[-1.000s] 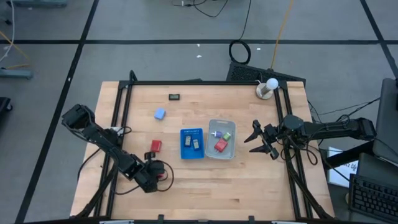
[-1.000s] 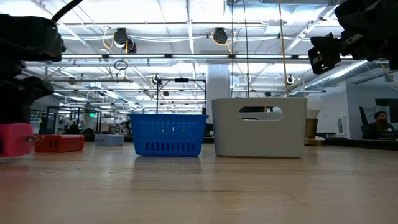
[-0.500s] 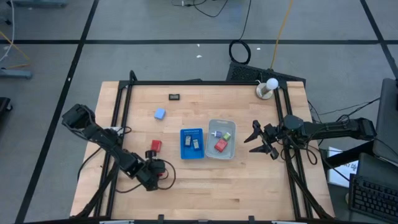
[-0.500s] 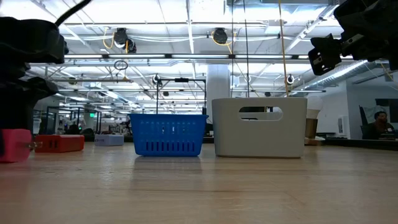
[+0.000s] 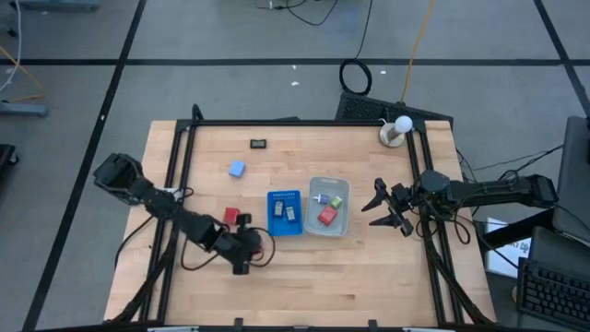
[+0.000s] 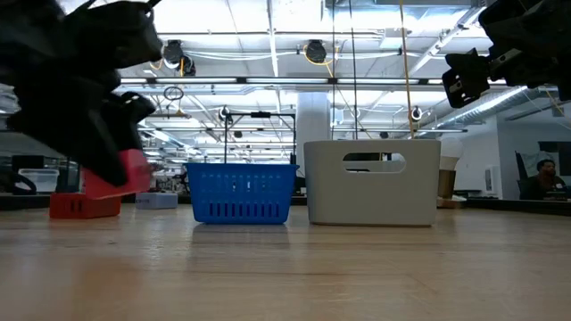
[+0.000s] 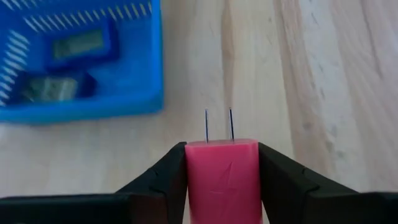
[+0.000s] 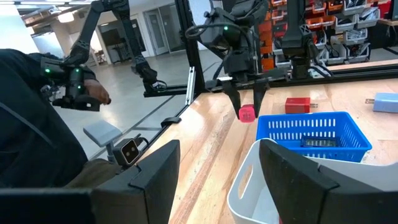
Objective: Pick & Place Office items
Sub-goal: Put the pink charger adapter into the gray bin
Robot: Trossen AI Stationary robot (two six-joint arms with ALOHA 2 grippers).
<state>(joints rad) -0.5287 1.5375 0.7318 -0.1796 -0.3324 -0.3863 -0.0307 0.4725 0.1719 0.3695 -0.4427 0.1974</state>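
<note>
My left gripper [image 5: 247, 247] is near the table's front, left of the blue ribbed tray [image 5: 285, 213], shut on a pink plug block [image 7: 222, 177] with two metal prongs. My right gripper [image 5: 380, 207] is open and empty, above the table to the right of the clear tray [image 5: 327, 207]. A red block [image 5: 230, 216], a pale blue block [image 5: 237, 169] and a black flat rectangle [image 5: 259, 143] lie on the table. The blue tray holds two flat pieces. The clear tray holds red, green and pale pieces. My left gripper pinches the pink block's two opposite sides [image 7: 191, 180] between its two fingers [image 7: 168, 177]. The fingers come from above, pointing down [image 8: 247, 93]. The block [image 6: 120, 174] hangs below them, tilted and clear of the table, its prongs [image 7: 217, 124] pointing away from the wrist.
A white round object on a base [image 5: 398, 129] stands at the far right corner. Dark rails run along the table's left and right sides [image 5: 180, 175]. Bare wood lies along the near edge [image 5: 323, 286] and between the trays and the far edge.
My left gripper has gone toward the table's right edge, toward the blue tray, and upward. The pink block, which stood at table level, is now lifted clear and tilted in the fingers.
</note>
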